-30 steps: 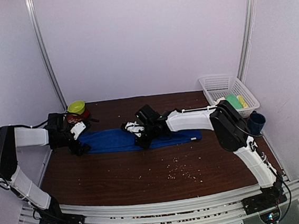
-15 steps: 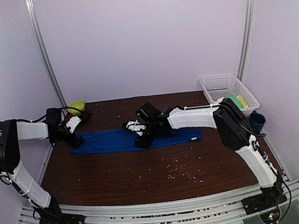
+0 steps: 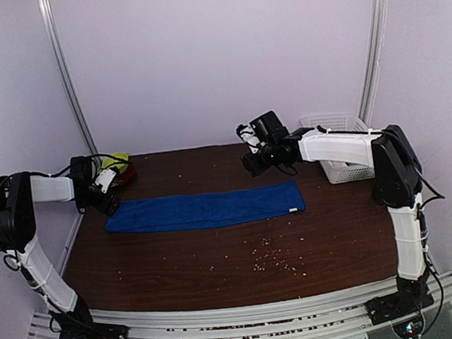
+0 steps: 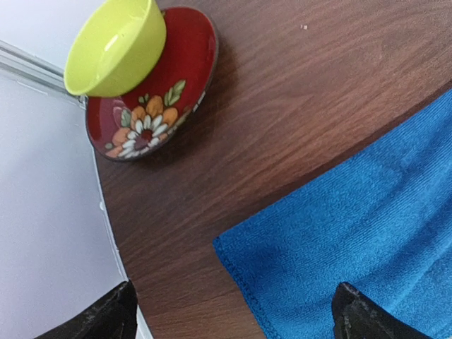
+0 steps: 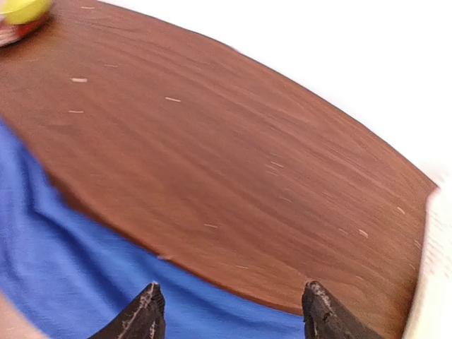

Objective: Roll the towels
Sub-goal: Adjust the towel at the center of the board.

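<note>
Top external: towel (image 3: 206, 209), blue, flat and unrolled, mid-bench (image 3: 220, 274), long axis left to right. Left gripper (image 3: 109, 201) spread wide, empty, at the towel's left end, so the nearer arm. Right gripper (image 3: 251, 161) parted, empty, hanging above the far edge behind the towel. Bowl (image 3: 115, 160) crowds the far-left corner; more working room toward the near edge.
</note>
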